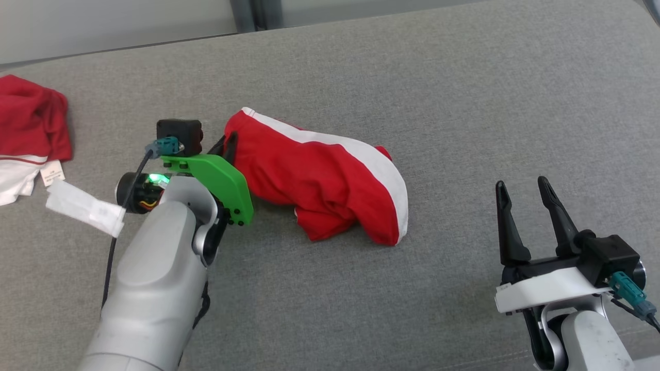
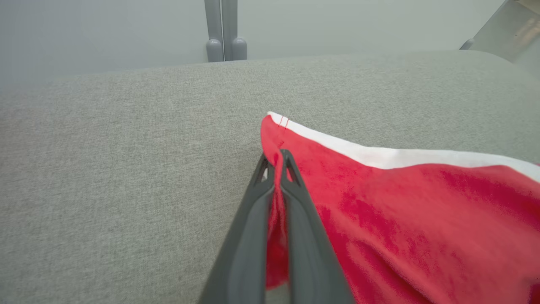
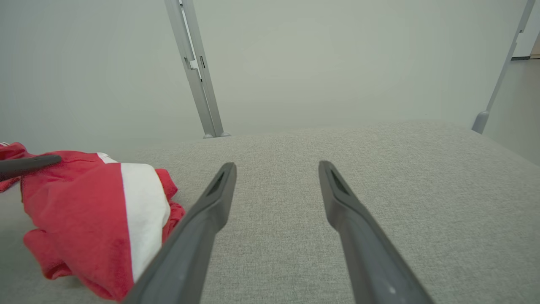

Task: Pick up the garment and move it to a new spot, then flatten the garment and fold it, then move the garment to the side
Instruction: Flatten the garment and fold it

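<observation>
The garment [image 1: 319, 175] is red with a white band and lies bunched in the middle of the grey padded surface [image 1: 464, 103]. My left gripper [image 1: 229, 141] is at its left end, shut on a pinch of red cloth. In the left wrist view the garment [image 2: 400, 202] spreads to the right, and my left gripper [image 2: 277, 157] holds a fold just below its white-edged corner. My right gripper [image 1: 521, 188] stands open to the right of the garment, apart from it. From the right wrist, the open right gripper [image 3: 276, 169] points over bare surface, with the garment [image 3: 84, 211] at left.
A second red and white garment [image 1: 28, 134] with a label lies at the far left edge. A white tag [image 1: 85, 207] hangs from my left arm's cable. Metal posts [image 3: 196, 71] and a pale wall stand behind the surface's far edge.
</observation>
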Controlling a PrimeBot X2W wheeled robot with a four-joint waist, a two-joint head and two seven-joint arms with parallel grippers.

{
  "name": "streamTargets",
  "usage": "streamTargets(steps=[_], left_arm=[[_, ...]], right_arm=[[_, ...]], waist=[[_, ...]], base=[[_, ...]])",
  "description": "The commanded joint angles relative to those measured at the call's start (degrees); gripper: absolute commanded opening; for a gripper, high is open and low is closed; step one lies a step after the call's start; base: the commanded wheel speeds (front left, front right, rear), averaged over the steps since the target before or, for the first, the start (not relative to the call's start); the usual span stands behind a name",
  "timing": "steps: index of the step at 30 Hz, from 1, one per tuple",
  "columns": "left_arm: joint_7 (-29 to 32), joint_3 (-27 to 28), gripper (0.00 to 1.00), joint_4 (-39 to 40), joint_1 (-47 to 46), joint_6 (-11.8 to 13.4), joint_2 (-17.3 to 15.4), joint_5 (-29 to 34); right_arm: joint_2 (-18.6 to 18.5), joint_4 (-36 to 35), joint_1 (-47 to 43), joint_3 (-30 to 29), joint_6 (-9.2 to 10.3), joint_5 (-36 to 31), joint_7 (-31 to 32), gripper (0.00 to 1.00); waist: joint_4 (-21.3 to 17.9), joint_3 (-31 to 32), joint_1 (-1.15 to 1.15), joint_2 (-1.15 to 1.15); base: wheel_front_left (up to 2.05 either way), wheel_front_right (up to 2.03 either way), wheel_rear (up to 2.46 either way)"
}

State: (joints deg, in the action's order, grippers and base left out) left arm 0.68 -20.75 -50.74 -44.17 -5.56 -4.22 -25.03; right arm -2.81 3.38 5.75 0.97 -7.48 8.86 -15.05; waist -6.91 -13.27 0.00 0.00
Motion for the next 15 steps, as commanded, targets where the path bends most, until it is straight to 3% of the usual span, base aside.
streamTargets(steps=[1, 6, 15], left_arm=[[-1.1, -0.1, 0.00, 1.6, 2.1, -0.5, 0.2, -0.8], [-4.6, -1.1, 0.00, 11.2, 9.7, -0.7, 0.5, -2.1], [-6.6, -0.5, 0.00, 31.5, 28.6, 3.4, -0.6, -4.4]], right_arm=[[-0.1, 0.0, -0.9, -0.2, -0.02, -0.5, -0.2, 1.00], [-0.2, 0.1, -2.1, -0.8, -0.02, -1.0, -0.2, 1.00], [-0.1, 0.4, -4.7, -1.6, -0.02, -2.3, -0.2, 1.00]], waist=[[1.6, 1.5, 0.00, 0.00], [3.7, 3.0, 0.00, 0.00], [5.8, 5.0, 0.00, 0.00]], base=[[0.00, 0.00, 0.00], [0.00, 0.00, 0.00], [0.00, 0.00, 0.00]])
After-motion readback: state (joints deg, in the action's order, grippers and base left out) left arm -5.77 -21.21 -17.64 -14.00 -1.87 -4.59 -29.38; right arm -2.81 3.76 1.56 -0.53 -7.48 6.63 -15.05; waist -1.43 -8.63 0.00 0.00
